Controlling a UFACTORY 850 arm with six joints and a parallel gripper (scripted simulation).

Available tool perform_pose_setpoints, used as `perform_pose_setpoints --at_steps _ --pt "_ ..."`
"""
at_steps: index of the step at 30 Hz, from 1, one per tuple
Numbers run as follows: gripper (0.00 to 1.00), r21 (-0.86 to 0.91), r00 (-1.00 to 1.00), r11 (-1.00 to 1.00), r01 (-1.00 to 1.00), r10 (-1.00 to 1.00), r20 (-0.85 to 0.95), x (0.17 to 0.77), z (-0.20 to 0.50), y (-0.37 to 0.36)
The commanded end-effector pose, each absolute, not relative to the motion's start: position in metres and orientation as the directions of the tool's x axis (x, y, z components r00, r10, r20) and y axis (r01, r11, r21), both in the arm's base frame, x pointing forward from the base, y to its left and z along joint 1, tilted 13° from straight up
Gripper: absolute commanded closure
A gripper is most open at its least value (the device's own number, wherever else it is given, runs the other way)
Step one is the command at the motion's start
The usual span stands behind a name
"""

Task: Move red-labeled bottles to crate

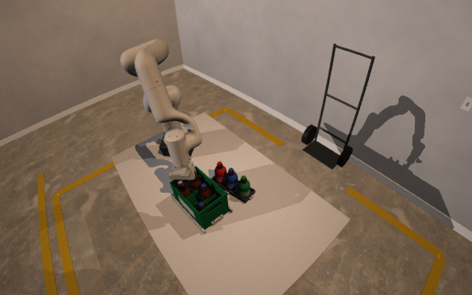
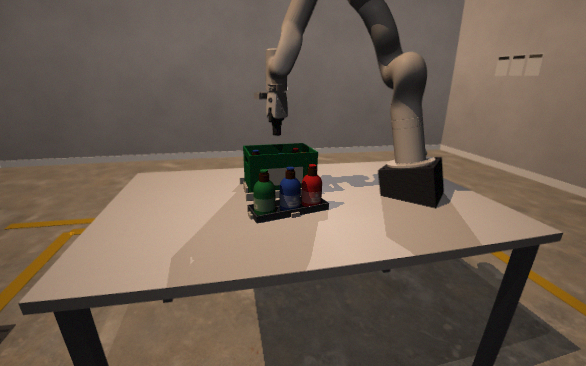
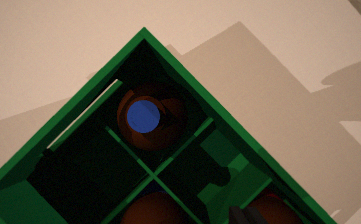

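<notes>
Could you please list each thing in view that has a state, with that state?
End effector: shut, empty, above the crate.
Red bottle: upright on the tray.
Blue bottle: upright on the tray.
Green bottle: upright on the tray.
Crate: level, some slots filled.
Tray: flat on the table.
</notes>
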State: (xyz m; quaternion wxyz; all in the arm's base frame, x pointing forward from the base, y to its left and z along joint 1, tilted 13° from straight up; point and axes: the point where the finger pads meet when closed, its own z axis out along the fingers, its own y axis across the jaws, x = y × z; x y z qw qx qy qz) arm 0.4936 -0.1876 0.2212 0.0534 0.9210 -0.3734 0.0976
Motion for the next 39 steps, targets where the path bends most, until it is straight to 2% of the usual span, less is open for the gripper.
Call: perform_pose_setpoints --at_steps 1,22,39 --pt "1.0 0.025 0.702 -0.715 -0.698 -0.677 0.221 0.494 0.222 -0.188" --pt "1.0 0.025 0.703 -0.717 -0.697 -0.676 0.221 0.494 0.221 -0.183" --pt "1.0 0.048 0.762 -0.772 -0.633 -0.612 0.211 0.47 0.189 -0.026"
